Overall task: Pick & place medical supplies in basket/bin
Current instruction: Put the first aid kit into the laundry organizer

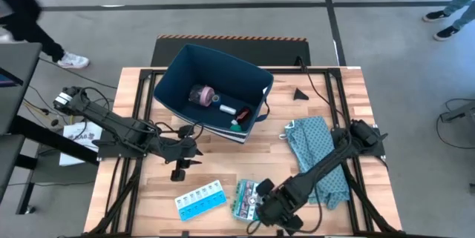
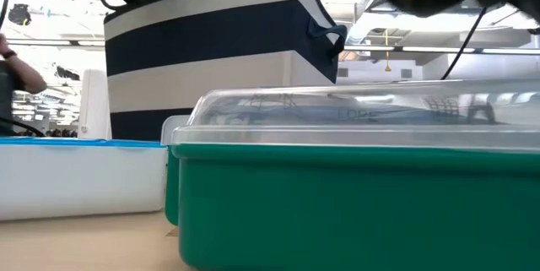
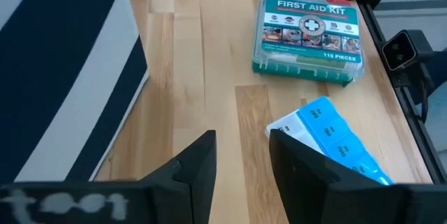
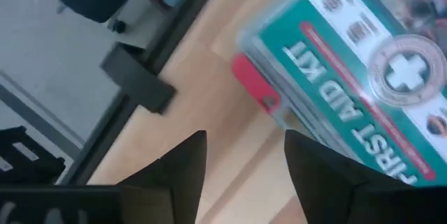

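Observation:
The navy bin stands at the table's far middle, tilted, with white stripes on its wall. Inside lie a pink roll, a red-capped bottle and a teal bit. The light-blue pill organizer and the green first aid kit rest flat near the near edge. My left gripper hovers open between bin and organizer. My right gripper is open, its fingers over bare table beside the kit's red-latched edge. The blue tape roll is hidden.
A teal patterned cloth lies crumpled on the table's right side, partly under my right arm. A small black triangular piece sits near the far right. Bare wood shows between the bin and the near items. People's legs stand on the floor beyond.

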`<state>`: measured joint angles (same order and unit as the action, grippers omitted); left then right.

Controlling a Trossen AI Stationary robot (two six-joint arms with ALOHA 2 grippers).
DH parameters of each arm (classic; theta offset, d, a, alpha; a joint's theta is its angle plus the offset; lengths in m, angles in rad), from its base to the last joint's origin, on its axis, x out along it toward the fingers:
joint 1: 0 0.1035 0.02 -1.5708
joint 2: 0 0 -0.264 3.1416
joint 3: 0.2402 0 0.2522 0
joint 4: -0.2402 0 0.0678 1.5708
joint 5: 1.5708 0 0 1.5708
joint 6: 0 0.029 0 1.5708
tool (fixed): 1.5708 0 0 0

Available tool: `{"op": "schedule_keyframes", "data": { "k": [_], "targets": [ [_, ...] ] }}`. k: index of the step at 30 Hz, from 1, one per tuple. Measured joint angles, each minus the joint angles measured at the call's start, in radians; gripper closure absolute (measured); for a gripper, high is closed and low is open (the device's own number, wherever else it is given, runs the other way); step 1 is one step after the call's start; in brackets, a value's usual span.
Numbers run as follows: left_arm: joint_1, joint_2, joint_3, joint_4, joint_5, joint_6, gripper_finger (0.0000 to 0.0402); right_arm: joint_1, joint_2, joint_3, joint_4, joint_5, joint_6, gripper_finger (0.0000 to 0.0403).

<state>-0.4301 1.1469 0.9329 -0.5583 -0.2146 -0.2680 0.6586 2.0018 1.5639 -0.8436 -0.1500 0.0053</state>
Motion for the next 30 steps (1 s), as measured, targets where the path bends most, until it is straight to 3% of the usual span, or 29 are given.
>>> {"op": "schedule_keyframes", "data": {
  "k": [13,20,24,30],
  "targets": [
    [0.0,0.0,0.0,0.0,-0.001,-0.039,0.028,-0.024,0.0,0.001,0.047,-0.099,-0.026,0.0231],
    [0.0,0.0,0.0,0.0,-0.002,-0.055,0.028,-0.013,0.0,0.001,-0.015,-0.037,-0.024,0.0233],
    [0.0,0.0,0.0,0.0,-0.002,-0.055,0.028,-0.018,0.0,0.001,-0.036,0.054,-0.014,0.0233],
    [0.0,0.0,0.0,0.0,-0.002,-0.055,0.028,-0.015,0.0,0.001,-0.008,0.054,-0.142,0.0233]
  ]
}}
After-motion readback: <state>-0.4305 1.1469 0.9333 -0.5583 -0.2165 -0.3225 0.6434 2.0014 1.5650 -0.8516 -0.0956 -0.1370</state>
